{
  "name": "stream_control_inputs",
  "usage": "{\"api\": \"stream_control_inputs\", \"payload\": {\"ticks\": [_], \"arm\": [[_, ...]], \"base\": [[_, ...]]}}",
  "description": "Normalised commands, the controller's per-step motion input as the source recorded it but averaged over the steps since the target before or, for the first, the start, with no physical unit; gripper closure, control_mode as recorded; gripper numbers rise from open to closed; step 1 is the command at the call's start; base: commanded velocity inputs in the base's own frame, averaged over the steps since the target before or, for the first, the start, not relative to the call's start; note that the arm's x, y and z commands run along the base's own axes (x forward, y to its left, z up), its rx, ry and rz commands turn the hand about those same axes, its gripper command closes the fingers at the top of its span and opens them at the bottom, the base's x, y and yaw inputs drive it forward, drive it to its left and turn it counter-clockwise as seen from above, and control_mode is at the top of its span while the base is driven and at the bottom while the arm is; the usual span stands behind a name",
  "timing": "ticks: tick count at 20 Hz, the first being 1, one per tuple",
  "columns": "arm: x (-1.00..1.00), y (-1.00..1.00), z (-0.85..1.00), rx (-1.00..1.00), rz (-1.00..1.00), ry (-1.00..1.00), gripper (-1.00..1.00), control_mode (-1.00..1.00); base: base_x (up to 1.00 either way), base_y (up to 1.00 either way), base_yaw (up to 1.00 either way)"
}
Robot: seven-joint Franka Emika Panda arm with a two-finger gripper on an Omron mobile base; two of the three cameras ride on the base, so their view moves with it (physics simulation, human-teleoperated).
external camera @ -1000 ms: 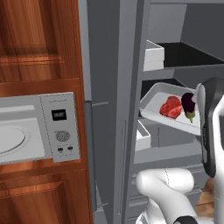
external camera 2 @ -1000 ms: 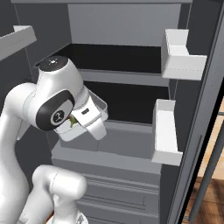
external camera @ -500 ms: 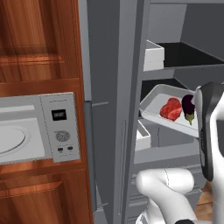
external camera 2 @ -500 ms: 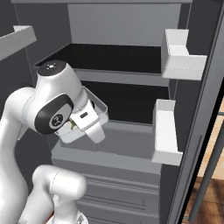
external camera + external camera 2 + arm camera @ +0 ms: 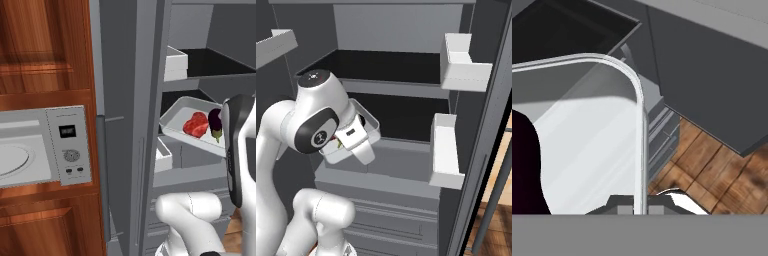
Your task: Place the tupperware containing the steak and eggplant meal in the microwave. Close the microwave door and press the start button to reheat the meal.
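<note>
The pale grey tupperware hangs tilted in front of the open fridge's middle shelf. On it lie the red steak and the dark purple eggplant. My gripper is shut on the tray's rim, and the eggplant is a dark shape at the left of the hand view. In the right base view my hand covers most of the tray. The silver microwave sits in the wood cabinets to the far left. Its microwave door looks open, with the turntable in view beside the control panel.
The grey fridge wall stands between the tray and the microwave. White boxy containers hang on the left fridge door. White door bins hang on the open fridge door at right. Below is wood floor.
My arm has shifted slightly left and down with the tray still gripped. The steak and eggplant stay on it.
</note>
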Motion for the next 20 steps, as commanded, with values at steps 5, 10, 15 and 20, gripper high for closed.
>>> {"api": "stream_control_inputs", "payload": {"ticks": [5,10,15,20], "arm": [[0.0,0.0,0.0,0.0,-0.03,0.0,1.0,-1.0],[0.0,0.0,0.0,0.0,-0.03,0.0,1.0,-1.0],[-0.01,0.0,-0.02,0.0,-0.03,0.0,1.0,-1.0],[-0.14,0.0,-0.07,0.0,-0.02,0.0,1.0,-1.0]], "base": [[0.0,0.0,0.0],[0.0,0.0,0.0],[0.0,0.0,0.0],[0.0,0.0,0.0]]}}
